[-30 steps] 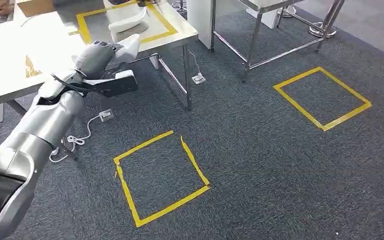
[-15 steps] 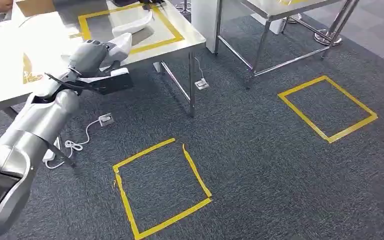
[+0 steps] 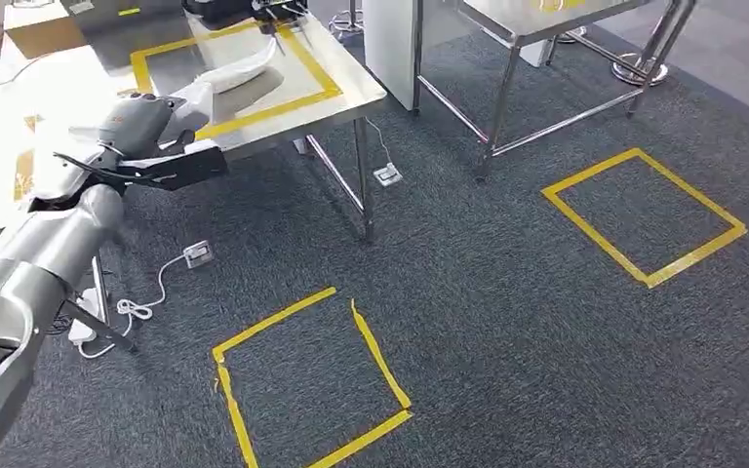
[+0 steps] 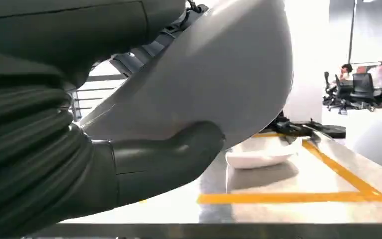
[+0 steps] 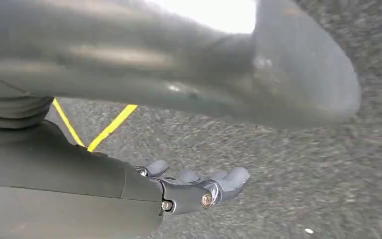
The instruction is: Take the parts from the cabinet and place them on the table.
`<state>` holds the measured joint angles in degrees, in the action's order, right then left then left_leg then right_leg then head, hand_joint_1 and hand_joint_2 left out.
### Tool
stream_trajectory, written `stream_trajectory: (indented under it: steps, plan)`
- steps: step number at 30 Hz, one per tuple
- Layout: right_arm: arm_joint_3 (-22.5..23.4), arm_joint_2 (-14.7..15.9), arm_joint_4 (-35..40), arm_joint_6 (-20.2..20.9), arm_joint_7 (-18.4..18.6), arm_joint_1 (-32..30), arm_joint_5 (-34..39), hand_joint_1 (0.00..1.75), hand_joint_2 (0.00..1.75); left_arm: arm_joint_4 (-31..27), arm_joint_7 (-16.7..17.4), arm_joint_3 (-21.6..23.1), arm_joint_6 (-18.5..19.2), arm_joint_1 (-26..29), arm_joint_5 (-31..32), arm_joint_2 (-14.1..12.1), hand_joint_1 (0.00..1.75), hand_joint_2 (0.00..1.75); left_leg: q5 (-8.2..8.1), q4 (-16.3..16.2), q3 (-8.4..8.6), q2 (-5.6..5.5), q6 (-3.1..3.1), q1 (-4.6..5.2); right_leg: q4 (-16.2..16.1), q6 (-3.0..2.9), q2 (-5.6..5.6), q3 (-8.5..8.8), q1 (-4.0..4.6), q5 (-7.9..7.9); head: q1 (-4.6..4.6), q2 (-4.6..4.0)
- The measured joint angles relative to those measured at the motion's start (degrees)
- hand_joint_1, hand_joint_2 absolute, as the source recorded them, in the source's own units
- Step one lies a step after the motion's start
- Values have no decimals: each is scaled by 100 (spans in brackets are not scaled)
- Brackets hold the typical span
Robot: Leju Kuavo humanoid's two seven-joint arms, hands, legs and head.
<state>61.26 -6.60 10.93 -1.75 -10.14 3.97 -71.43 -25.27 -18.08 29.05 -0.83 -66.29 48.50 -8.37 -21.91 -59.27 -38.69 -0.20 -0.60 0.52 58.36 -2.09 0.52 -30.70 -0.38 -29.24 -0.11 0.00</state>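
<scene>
Head view has the left robot hand (image 3: 171,122) gripping a white moulded part (image 3: 198,96) at the near edge of the steel surface (image 3: 346,88), a light, rigid, smooth shell best held by its rim, while the right robot hand (image 5: 199,189) hangs empty, fingers loosely apart.

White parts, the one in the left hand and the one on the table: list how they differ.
The held white part is gripped by the left hand and carried above the table's near edge; the resting white part lies on the steel top, untouched. The resting one sits within the yellow tape square; the held one is outside it. Both are white, smooth and curved.
</scene>
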Motion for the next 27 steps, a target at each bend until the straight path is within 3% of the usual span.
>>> stream_trajectory:
  steps: [1,3,5,6,8,9,10,11,12,13,15,16,17,18,20,21,22,25,26,27]
  plan:
    - [-2,-2,-2,9,4,10,-2,0,0,35,2,0,0,-10,0,-26,175,175,34,157,-19,1,22,47,38,40,12,103,24,-73,4,0]
    - [-2,-2,-2,33,17,15,0,0,0,46,48,0,4,-9,15,-33,175,175,-7,156,74,-17,86,53,52,112,-12,190,27,-133,0,0]
    - [-2,4,0,35,11,22,-2,0,0,57,57,0,4,-59,28,-44,175,175,-41,178,205,-53,141,11,86,152,-23,214,36,-156,2,0]
    - [-2,2,0,35,2,41,-4,0,0,59,61,0,7,-85,42,-37,175,175,-70,188,258,-67,170,1,299,178,-26,115,22,-150,9,0]
    - [-2,4,0,33,-28,75,-13,0,0,63,74,-2,11,-121,57,-41,175,175,-145,185,314,-89,212,-6,1017,247,-29,-363,7,-260,15,0]
    - [-2,13,0,33,-39,67,-18,0,0,68,76,-2,18,-108,63,-41,175,175,-200,182,351,-114,219,-5,1492,265,-30,-724,1,-501,17,0]
    - [-2,13,0,33,-46,54,-18,0,0,68,76,-2,17,-86,68,-41,175,175,-249,176,393,-136,220,-6,1744,278,-29,-963,1,-662,17,0]
    - [-2,11,0,33,-50,47,-20,0,0,72,74,-2,20,-62,70,-41,175,175,-303,168,449,-172,214,-7,1785,280,-30,-1108,-1,-683,20,0]
    - [-2,11,0,35,-50,44,-20,0,0,76,74,0,20,-47,70,-41,175,175,-359,155,512,-202,204,-10,1597,277,-30,-1130,-4,-559,17,0]
    - [-2,11,0,35,-55,39,-20,0,0,76,74,-2,20,-43,70,-41,175,175,-425,144,585,-225,193,-13,1200,269,-27,-1052,-3,-283,17,0]
    - [-2,20,0,33,-57,25,-22,0,0,76,70,-2,22,-37,70,-35,175,175,-557,127,690,-271,149,-19,217,247,58,-814,-8,537,20,0]
    - [-2,20,0,35,-59,10,-22,0,0,90,72,-2,22,-34,70,-35,175,175,-621,80,736,-309,108,-3,43,217,121,-815,12,641,15,0]
    - [-2,20,0,39,-57,16,-37,0,0,92,74,0,24,-42,70,-39,175,175,-645,123,722,-346,70,-3,39,176,79,-750,23,556,24,0]
    - [-2,18,0,39,-55,13,-35,0,0,92,79,-2,33,-35,74,-50,175,175,-667,160,728,-370,38,-20,35,142,59,-736,28,617,22,0]
    - [-2,13,0,37,-63,28,-35,0,0,79,79,-2,33,-49,74,-70,175,175,-677,119,808,-378,-27,-2,4,54,-16,-636,10,570,24,0]
    - [-2,9,0,37,-63,34,-35,0,0,70,79,-2,33,-54,74,-74,175,175,-704,-3,748,-245,-54,-3,-27,23,-27,-560,1,548,15,0]
    - [-2,9,0,37,-63,42,-35,0,0,74,66,-2,33,-83,74,-79,175,175,-749,-340,586,-121,-77,-3,-34,-15,-45,-506,0,508,-11,0]
    - [-2,9,0,39,-61,28,-33,0,0,96,70,-2,33,-42,74,-94,175,175,-1183,-1486,-161,-44,-155,-43,-34,-28,-94,-373,0,370,-9,0]
    - [-2,9,0,42,-63,17,-35,0,0,109,70,-2,33,-16,74,-103,175,175,-1208,-1623,-323,-38,-166,-51,-33,-27,-113,-315,0,322,-9,0]
    - [-2,9,0,48,-61,13,-35,0,0,114,70,-2,33,6,74,-109,175,175,-1044,-1483,-345,-30,-150,-51,-33,-23,-137,-235,2,264,-11,0]
